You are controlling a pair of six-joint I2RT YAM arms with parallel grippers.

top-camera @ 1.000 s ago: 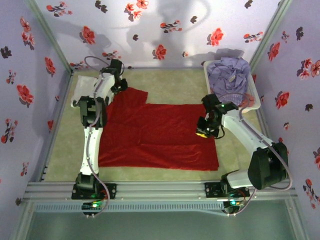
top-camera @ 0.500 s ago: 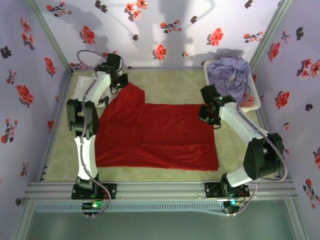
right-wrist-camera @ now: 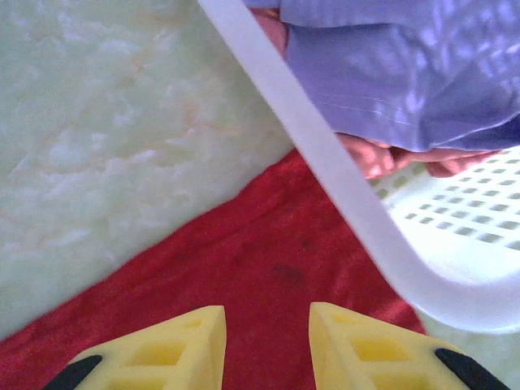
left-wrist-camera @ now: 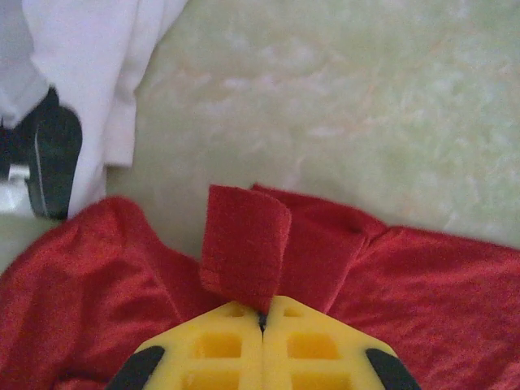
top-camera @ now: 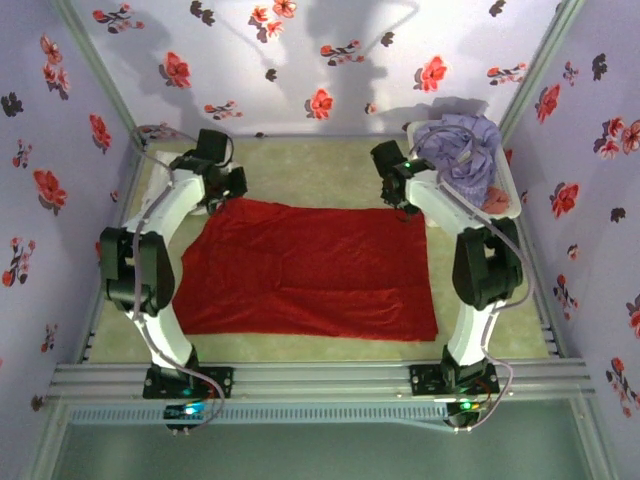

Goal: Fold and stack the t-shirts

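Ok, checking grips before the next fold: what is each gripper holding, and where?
The left gripper is shut on the red t-shirt, pinching a fold at its far left corner. The right gripper is open, holding nothing.

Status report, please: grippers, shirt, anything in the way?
Left gripper shut on the far left corner of the red shirt. Right gripper open above its far right corner, holding nothing. Basket rim close beside it.

Red t-shirt (top-camera: 310,265) lies flat; lavender one (top-camera: 455,150) bunched.
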